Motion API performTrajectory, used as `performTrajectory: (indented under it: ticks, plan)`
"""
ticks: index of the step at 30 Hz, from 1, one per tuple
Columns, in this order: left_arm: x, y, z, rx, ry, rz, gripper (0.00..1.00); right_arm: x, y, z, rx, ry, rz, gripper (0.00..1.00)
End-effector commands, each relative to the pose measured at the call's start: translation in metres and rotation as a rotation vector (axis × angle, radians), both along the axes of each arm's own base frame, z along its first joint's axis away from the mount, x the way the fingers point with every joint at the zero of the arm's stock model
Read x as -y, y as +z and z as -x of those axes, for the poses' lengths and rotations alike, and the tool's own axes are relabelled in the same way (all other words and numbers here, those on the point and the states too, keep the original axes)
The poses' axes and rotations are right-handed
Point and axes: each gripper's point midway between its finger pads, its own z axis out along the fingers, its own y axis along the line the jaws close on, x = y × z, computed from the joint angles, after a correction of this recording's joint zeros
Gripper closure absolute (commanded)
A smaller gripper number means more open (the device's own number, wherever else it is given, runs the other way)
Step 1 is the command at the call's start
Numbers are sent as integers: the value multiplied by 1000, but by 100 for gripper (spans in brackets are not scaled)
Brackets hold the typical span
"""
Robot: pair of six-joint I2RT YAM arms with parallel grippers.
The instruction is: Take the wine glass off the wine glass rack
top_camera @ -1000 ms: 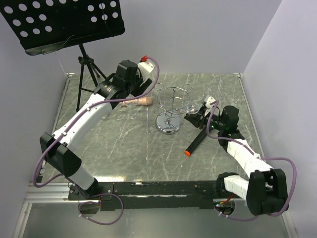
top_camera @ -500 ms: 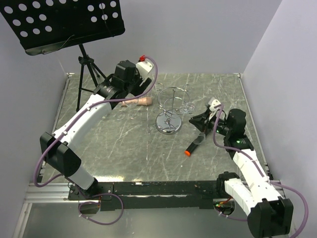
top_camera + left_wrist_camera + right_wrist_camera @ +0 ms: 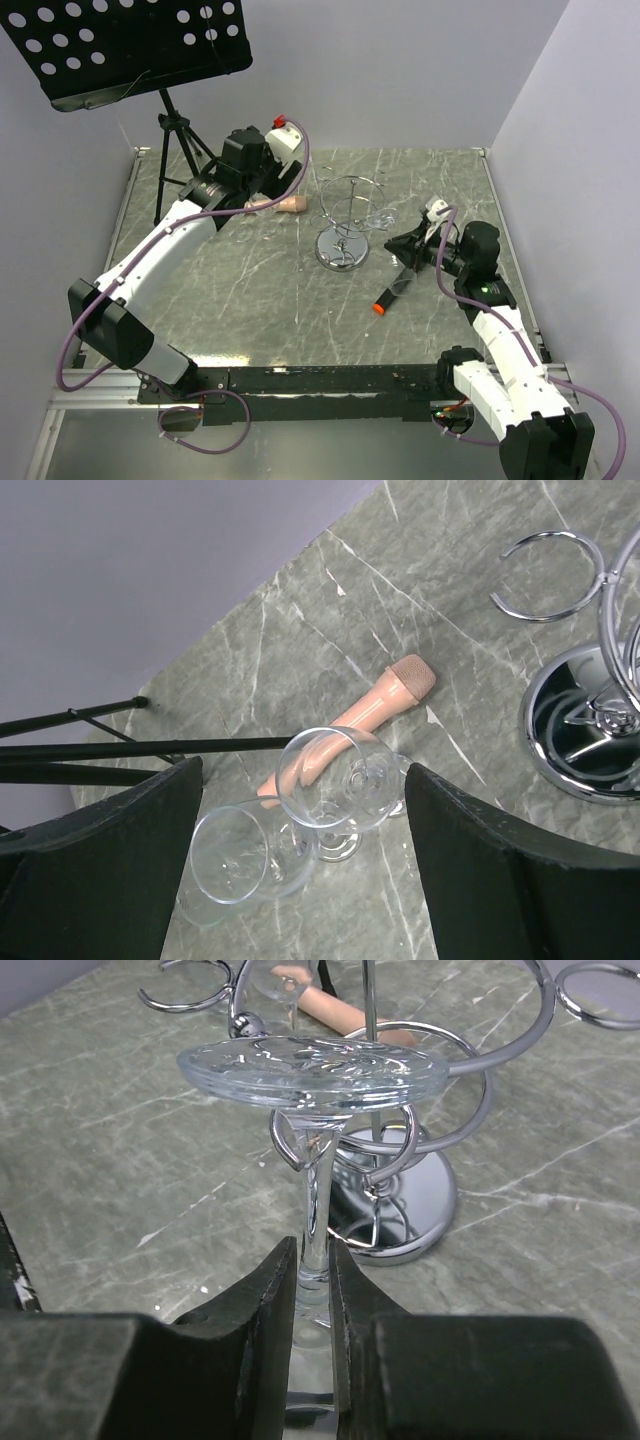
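Left wrist view shows the left claw (image 3: 305,865) wide open and holding nothing. Right under it, between its two fingers, sit one spare glass (image 3: 338,780) and a second spare glass (image 3: 238,868), close together on the table (image 3: 470,610). A pink stick (image 3: 370,705) lies just past them. Off to that claw's right stands the wine glass rack (image 3: 575,730), with its shiny round base and bent wire arms.

On the far side of the rack, the right claw (image 3: 313,1260) is pinched tight on the wine glass (image 3: 315,1065). Its fingers squeeze the thin stem (image 3: 318,1200). The flat round foot (image 3: 250,1060) is at the end away from the claw, right up against the wire arms. It is hard to tell if the stem is all the way out of its wire loop. The bowl is hidden by the claw.

The wine glass looks light, hard, smooth and slippery, and it would break easily. The stem is likely the best place to hold it, with a soft squeeze. It should probably slide out sideways, slowly, so it does not knock the wire.

Counting from left to right: one music stand (image 3: 130,45), two spare glasses, one pink stick, one rack, one wine glass in the right claw, and one black pen (image 3: 392,290) with an orange tip lying under that claw. That makes three glasses in all.
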Motion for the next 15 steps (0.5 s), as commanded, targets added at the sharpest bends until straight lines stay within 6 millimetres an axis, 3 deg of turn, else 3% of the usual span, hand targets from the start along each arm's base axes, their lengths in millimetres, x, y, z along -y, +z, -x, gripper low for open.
performTrajectory:
  ticks: [1, 4, 10, 15]
  plan:
    - [1, 20, 5, 43, -10, 62, 14, -7, 46, -7, 87, 21, -76, 100]
    - [0, 21, 4, 44, -9, 51, 14, -9, 52, -11, 87, 22, -102, 100]
    - [3, 26, -2, 57, -10, 45, 14, -10, 88, -11, 156, 9, -163, 100]
    - [6, 27, -3, 55, -19, 48, 14, -2, 92, -12, 183, -53, -172, 100]
